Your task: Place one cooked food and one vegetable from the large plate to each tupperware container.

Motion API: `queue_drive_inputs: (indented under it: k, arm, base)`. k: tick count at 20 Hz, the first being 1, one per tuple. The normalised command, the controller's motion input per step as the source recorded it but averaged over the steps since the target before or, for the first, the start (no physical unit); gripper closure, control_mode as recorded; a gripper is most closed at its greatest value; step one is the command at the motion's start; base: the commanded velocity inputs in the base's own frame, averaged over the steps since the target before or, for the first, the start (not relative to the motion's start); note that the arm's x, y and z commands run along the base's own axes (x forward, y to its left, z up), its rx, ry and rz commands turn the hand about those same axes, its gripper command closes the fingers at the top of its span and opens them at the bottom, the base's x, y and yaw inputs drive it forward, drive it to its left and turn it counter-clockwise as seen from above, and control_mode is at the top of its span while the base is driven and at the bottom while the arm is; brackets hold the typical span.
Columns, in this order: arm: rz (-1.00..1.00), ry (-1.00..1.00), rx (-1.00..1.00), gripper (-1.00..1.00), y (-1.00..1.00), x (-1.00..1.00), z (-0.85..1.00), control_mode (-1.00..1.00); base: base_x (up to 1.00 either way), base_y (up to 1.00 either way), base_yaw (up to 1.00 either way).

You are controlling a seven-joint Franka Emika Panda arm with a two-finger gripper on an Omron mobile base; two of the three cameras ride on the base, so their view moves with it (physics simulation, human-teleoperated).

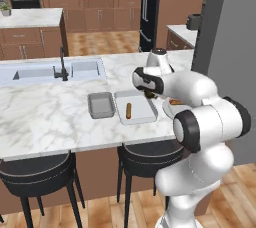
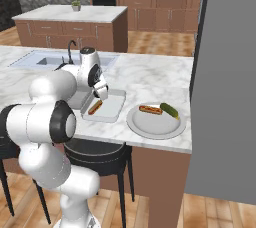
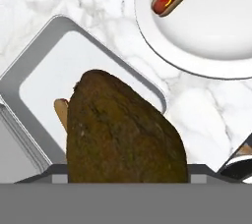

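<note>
The tool (image 1: 149, 93) hangs over the larger tupperware tray (image 1: 136, 107), pinching a dark brown avocado (image 3: 123, 129); in the hand view the fingertips show on either side of the fruit. A hot dog (image 1: 129, 110) already lies in that tray. The smaller, darker tray (image 1: 101, 104) sits just beside it on the marble desk (image 1: 40, 112). To the right, the large plate (image 2: 156, 124) carries another hot dog (image 2: 150, 109) and a green cucumber (image 2: 169, 110).

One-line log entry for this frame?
claw: holding brown vegetable | over larger tray | hot dog in tray | large plate: hot dog, pickle
</note>
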Motion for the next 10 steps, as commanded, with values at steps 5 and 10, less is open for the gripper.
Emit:
queue_drive_inputs:
  k: [5, 10]
  arm:
    - [0.18, 0.11, 0.00, 1.00, 0.00, 0.38, -0.34, -1.00]
    - [0.08, 0.01, 0.00, 1.00, 0.00, 0.38, -0.45, -1.00]
  base:
    - [0.00, 0.00, 0.00]
    - [0.00, 0.00, 0.00]
